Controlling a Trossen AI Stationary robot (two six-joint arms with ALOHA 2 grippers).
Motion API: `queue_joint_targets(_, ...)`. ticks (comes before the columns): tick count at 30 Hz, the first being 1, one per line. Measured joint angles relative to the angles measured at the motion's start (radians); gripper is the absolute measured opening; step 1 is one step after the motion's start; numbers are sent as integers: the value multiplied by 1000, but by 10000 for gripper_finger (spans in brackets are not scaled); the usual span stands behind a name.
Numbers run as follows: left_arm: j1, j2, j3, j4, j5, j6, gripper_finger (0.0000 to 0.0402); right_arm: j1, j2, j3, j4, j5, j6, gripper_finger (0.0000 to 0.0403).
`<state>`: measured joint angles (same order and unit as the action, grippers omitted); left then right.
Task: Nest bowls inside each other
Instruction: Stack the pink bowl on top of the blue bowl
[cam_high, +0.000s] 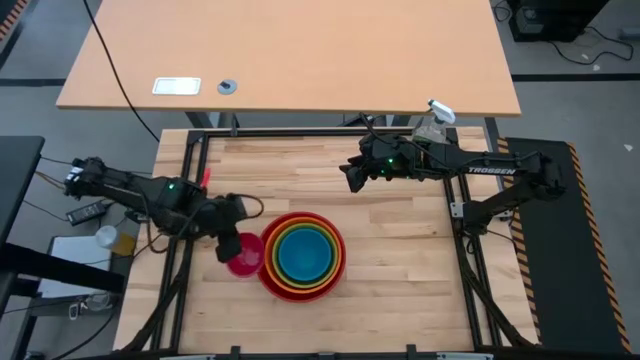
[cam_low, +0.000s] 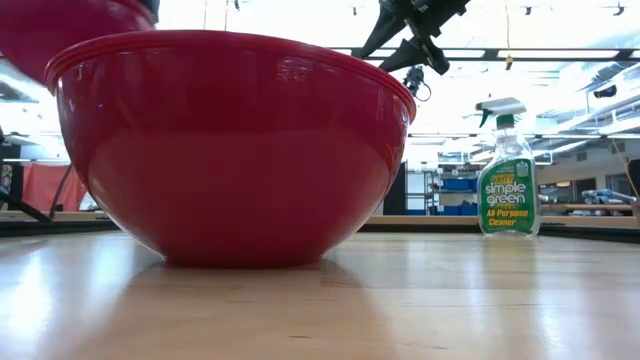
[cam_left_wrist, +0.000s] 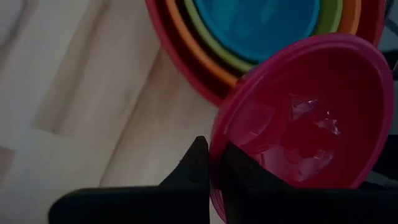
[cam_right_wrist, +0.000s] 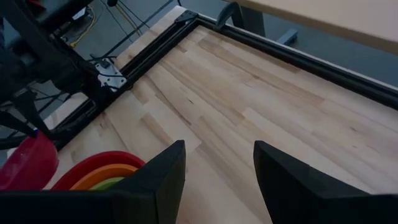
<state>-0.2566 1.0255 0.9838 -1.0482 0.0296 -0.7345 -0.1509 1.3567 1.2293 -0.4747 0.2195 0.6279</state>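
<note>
A stack of nested bowls stands on the table: red (cam_high: 337, 262) outermost, then orange (cam_high: 303, 227), lime green (cam_high: 282, 236), and blue (cam_high: 303, 255) innermost. The red bowl (cam_low: 230, 150) fills the low view. The pink bowl (cam_high: 247, 255) hangs just left of the stack, with my left gripper (cam_high: 228, 243) shut on it. My right gripper (cam_high: 354, 177) is open and empty, above the table's far right part. My left gripper pinches the pink bowl's rim (cam_left_wrist: 214, 163) on the side away from the stack, one finger (cam_left_wrist: 194, 163) outside the wall and one (cam_left_wrist: 245, 171) inside. The bowl is lifted clear of the table and tilted, its opening facing up.
A clear spray bottle with a green label (cam_low: 507, 180) stands at the table's far right corner (cam_high: 432, 122). A black frame (cam_right_wrist: 286, 53) edges the tabletop. Bare wood (cam_high: 400, 270) lies right of the stack.
</note>
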Motion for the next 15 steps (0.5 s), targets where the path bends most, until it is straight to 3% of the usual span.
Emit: queue_joint_targets(15,179,412,370,-10,25,383,11,-13,0,1,-143,-2,58,178)
